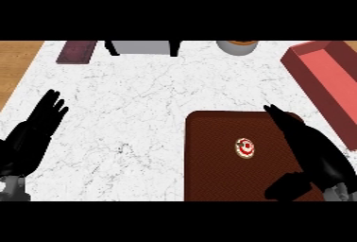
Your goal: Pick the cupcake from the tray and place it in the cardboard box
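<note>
Cupcake [245, 147] sits mid-tray [209, 179], near the table's front-right corner. My right hand [307, 146] hovers beside it, fingers straight. Looks light and squishy, so I'd pinch the wrapper sides, not the frosting.

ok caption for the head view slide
Open right hand over brown tray beside small red-and-white cupcake; red cardboard box at right, left hand resting.

One cupcake [245, 147], one tray [216, 175], one cardboard box [327, 80], two hands.
</note>
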{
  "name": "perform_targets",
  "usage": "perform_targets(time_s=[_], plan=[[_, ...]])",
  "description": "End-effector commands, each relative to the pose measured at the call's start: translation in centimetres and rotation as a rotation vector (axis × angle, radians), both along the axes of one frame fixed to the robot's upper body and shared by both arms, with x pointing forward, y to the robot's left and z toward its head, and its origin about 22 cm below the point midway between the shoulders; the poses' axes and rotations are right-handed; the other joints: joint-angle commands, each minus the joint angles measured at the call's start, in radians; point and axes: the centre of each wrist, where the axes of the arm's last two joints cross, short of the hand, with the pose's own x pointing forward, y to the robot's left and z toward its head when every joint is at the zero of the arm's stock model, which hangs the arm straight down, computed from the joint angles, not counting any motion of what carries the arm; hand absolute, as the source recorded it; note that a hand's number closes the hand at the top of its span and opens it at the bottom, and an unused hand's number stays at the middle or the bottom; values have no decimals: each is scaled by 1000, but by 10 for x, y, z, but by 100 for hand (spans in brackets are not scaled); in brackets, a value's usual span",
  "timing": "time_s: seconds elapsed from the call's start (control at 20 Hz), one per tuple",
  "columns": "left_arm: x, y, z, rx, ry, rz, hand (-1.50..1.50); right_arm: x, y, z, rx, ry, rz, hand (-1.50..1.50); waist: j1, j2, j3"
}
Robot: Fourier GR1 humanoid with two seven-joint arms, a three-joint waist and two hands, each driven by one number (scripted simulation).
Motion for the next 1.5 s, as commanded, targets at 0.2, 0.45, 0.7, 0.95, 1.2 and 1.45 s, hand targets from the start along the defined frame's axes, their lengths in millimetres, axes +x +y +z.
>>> perform_targets(time_s=[0.2, 0.45, 0.7, 0.95, 1.2, 1.45], plan=[[2, -9, 2, -1, -9, 12, 0, 28, 23, -10, -52, 137, -3, -150, -11, -1, 2], [-7, 16, -6, 20, 5, 18, 0, 28, -2, -4, -38, 121, -27, -150, -15, -2, 2], [-11, 6, -5, 13, -6, 35, 0, 21, 7, -27, -30, 96, -7, -150, -16, -2, 2], [6, 2, -2, 15, -7, 30, 0, 22, 25, -38, -24, 46, 24, -150, -16, -2, 2], [-8, 22, -3, 11, -10, 16, 0, 29, 19, -41, -98, 73, 24, -150, -15, -2, 2], [-18, 7, -6, 17, -10, 28, 0, 18, 31, -38, -115, 101, 23, -150, -15, -3, 2]])
